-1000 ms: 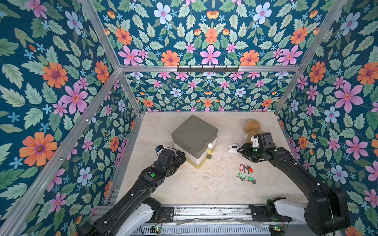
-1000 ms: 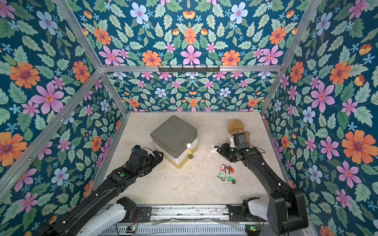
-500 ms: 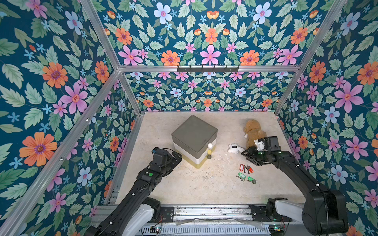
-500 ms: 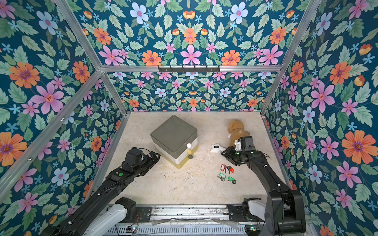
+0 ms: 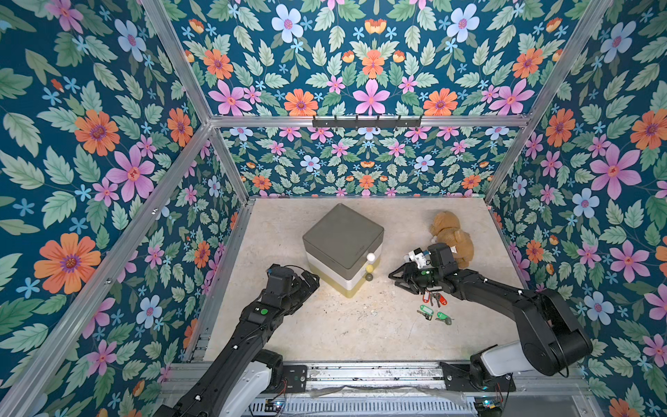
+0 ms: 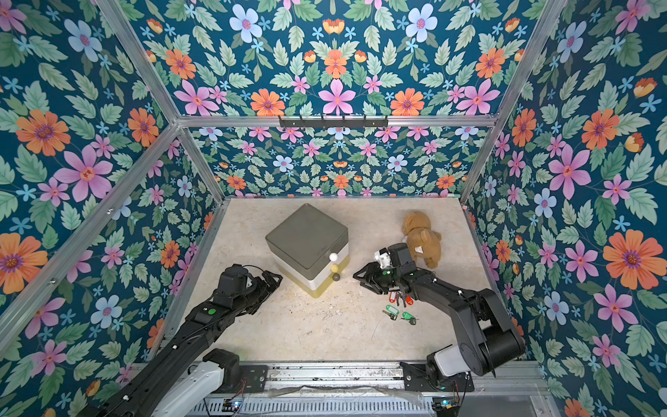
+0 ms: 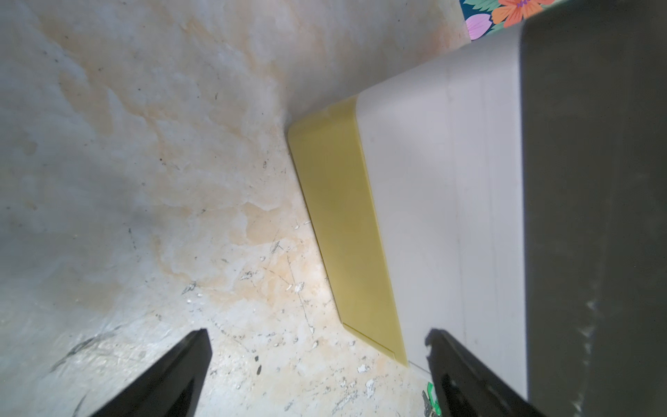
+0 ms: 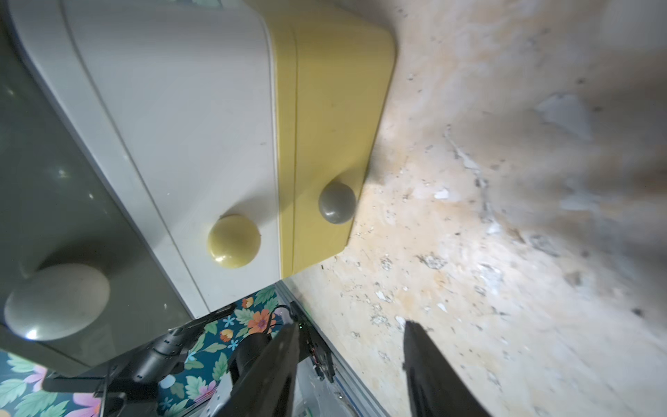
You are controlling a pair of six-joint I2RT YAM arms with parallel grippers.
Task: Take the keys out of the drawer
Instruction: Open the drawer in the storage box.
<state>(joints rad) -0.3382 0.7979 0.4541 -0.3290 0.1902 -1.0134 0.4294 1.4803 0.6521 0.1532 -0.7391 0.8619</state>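
Stone-look tabletop (image 5: 325,332): beige and cream, mottled; fine scratches and white flecks, thickest at 6 o'clock of the drawer box.
Walls (image 5: 108,151): teal floral paper on three sides; pink, orange and pale-blue blooms, green leaves.
Frame rails (image 5: 173,169): bare aluminium, along the corners and across the back wall at 12 o'clock.
Hook rail (image 5: 366,122): black, fixed on the back rail at 12 o'clock.
Base strip (image 5: 361,375): grey metal along the 6 o'clock edge, with both arm mounts on it.
Drawer box (image 5: 343,234): near table centre; grey top, white middle, yellow bottom; all fronts flush.
Knobs: white (image 5: 371,257), yellow (image 5: 369,268), grey (image 5: 369,277), stacked on the face turned to 4 o'clock.
Keys (image 5: 435,299): out on the tabletop at 4 o'clock of the box, apart from it; two red tags (image 6: 408,299), two green tags (image 6: 391,309) just toward 6 o'clock of those.
Plush bear (image 5: 451,234): brown, lying at 2 o'clock, just behind the right wrist.
Left gripper (image 7: 317,335): at 8 o'clock of the box, just beside its yellow bottom corner; released, fingers spread over bare tabletop.
Right gripper (image 8: 350,325): at 4 o'clock of the box, aimed at the knobs, near but apart; released, nothing held; keys just beside, toward 5 o'clock.
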